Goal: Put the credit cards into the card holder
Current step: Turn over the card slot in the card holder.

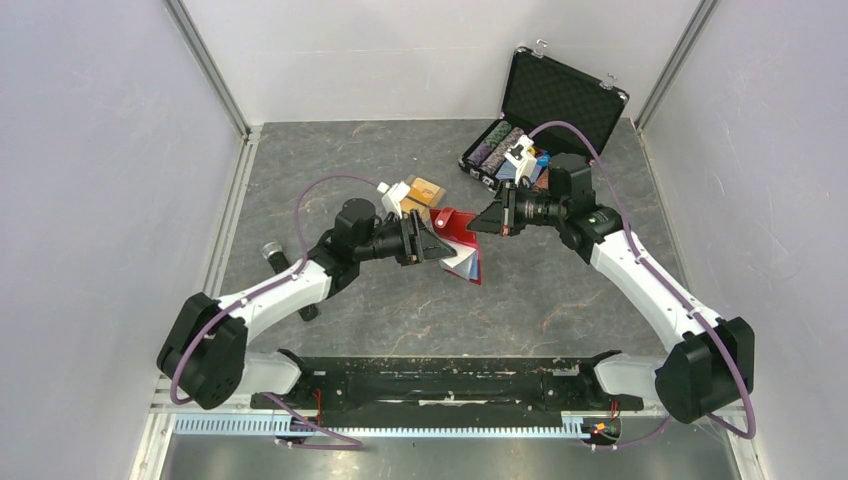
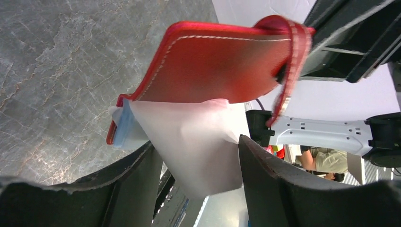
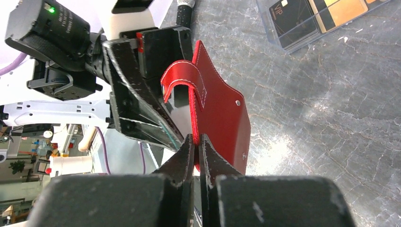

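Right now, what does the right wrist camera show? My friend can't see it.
The right gripper pinches the edge of a red card holder, held upright over a grey marbled table. The left gripper is at the holder's far side. A black card and a gold card lie in a clear tray at the top right.

Left jaws apart, right jaws together.
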`<state>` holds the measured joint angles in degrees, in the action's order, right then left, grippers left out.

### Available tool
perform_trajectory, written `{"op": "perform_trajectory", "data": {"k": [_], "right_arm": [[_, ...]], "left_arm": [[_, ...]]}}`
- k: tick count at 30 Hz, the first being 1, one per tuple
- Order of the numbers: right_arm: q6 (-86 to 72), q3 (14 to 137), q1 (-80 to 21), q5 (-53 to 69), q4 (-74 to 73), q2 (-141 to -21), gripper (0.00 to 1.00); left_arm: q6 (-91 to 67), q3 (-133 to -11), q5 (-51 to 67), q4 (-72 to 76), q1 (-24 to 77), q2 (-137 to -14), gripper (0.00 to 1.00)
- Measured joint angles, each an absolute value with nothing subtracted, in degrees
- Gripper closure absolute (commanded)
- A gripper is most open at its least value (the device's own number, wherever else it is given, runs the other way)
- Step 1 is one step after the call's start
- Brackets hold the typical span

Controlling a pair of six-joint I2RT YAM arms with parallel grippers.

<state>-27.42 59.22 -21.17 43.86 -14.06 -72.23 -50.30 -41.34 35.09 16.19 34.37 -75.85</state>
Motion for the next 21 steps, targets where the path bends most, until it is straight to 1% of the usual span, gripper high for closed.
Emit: {"op": "perform_trajectory", "data": {"k": [3,10,18,20,21], "right_arm": [[-27.5,58.6,-21.1,43.9,-14.1,-72.2,1.00],[-27.9,58.3,-21.1,44.3,-14.2,-72.2,1.00],[-29.2,58.3,-21.0,45.2,-13.7,-72.2,1.00],[-29.6,58.3,-21.0,45.3,-13.4,-72.2,1.00],[-29.8,58.2,-21.0,45.4,-13.3,-72.2,1.00]], "left_arm": [[-50.7,-40.8,34.6,16.3,34.4,-74.2,0.28],[-47.6,-41.1,29.4,8.5,34.4,-69.3,0.27],[-44.9,-41.2,28.1,4.7,34.4,-72.7,0.27],[-44.9,-41.2,28.2,5.3,34.4,-73.9,0.28],[-44.9,-41.2,28.5,5.9,34.4,-74.6,0.30]]}}
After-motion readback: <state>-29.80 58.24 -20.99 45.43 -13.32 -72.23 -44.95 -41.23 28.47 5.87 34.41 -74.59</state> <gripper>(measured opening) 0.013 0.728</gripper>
